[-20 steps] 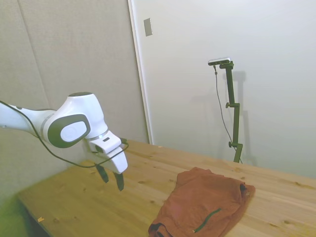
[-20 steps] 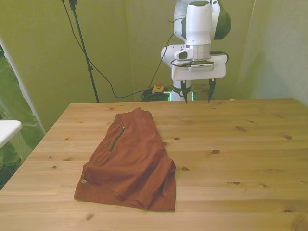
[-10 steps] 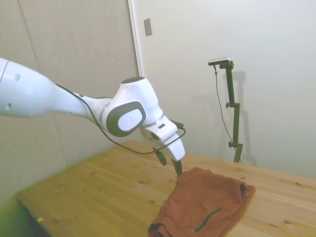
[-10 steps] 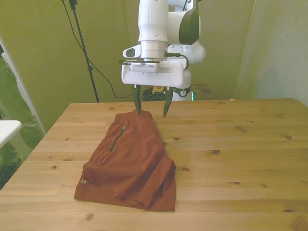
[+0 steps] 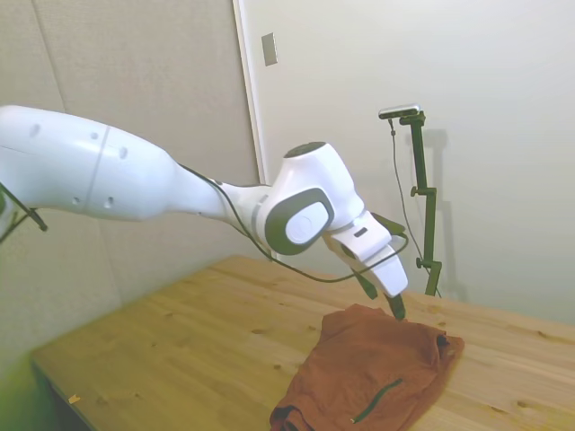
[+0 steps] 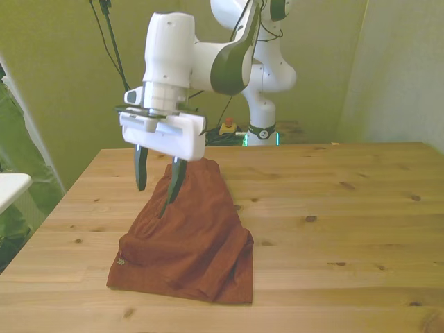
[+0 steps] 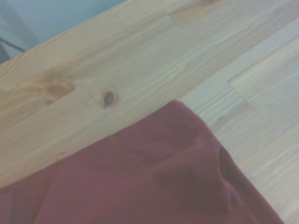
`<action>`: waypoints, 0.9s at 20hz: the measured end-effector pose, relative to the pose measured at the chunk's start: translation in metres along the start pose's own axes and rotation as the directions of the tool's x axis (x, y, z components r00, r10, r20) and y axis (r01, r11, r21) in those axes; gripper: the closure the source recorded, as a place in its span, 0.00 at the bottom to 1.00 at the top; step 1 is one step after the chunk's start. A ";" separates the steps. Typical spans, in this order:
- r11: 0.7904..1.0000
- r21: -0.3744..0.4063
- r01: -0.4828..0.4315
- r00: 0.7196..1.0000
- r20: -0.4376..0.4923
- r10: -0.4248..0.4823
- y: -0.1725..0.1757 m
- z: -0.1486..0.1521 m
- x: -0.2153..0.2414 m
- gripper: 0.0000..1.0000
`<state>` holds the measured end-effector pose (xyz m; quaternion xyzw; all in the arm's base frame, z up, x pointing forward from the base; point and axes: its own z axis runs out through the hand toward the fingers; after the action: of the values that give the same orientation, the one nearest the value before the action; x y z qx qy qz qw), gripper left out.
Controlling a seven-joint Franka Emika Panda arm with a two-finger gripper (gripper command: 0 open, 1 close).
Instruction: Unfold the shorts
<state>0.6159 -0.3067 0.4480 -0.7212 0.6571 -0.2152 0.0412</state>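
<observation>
Front view shows the claw (image 6: 157, 180) with its two dark fingers (image 6: 141, 168) spread wide, pinching nothing, hanging just above the shorts (image 6: 191, 239). The rust-brown shorts lie folded on the wooden bench (image 6: 333, 208), mostly below the claw and reaching away from it toward the camera and toward the front view's right; one finger hangs over the cloth, the other over bare wood just beside the cloth's edge. In the side view the claw (image 5: 382, 296) hovers over the far part of the shorts (image 5: 373, 373) (whether a fingertip touches the cloth cannot be told). The wrist view shows a rounded corner of the shorts (image 7: 154, 182) lying on pale planks (image 7: 93, 60).
</observation>
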 end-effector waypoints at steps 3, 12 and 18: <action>0.998 -0.004 -0.065 0.998 0.006 0.065 -0.007 0.039 0.017 0.00; 0.988 0.000 -0.155 0.987 0.029 0.155 -0.009 0.091 0.036 1.00; 0.985 0.018 -0.170 0.985 0.043 0.169 -0.009 0.101 0.031 1.00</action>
<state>0.6627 -0.3582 0.3684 -0.6665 0.7128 -0.2030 0.0805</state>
